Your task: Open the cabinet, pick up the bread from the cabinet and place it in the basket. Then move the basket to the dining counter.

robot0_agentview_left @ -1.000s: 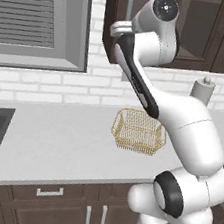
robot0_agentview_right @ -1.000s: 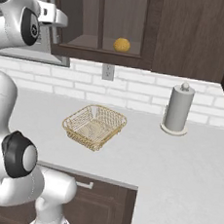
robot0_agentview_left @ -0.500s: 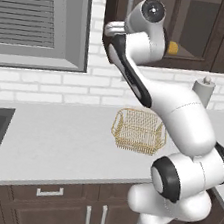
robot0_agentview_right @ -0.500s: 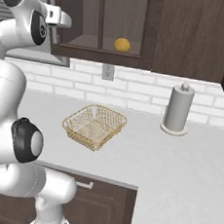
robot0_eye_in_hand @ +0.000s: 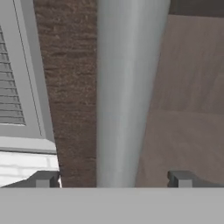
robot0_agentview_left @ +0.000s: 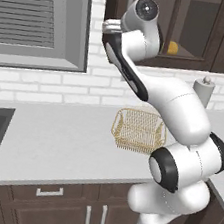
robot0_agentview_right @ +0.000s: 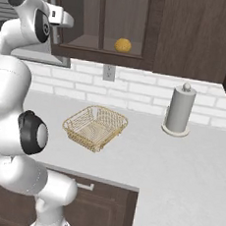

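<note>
Since half a second ago the arm has pushed closer to the cabinet (robot0_agentview_right: 124,22); its gripper (robot0_eye_in_hand: 114,178) is spread wide, fingers either side of the silver handle (robot0_eye_in_hand: 127,87). Bread (robot0_agentview_right: 122,45) sits inside behind glass; basket (robot0_agentview_right: 95,128) waits on the worktop (robot0_agentview_right: 179,161).

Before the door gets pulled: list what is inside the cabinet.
Through the glass of the cabinet, one bread sits on the lower shelf. The frame, the arm and dim glass hide the rest of the interior.
</note>
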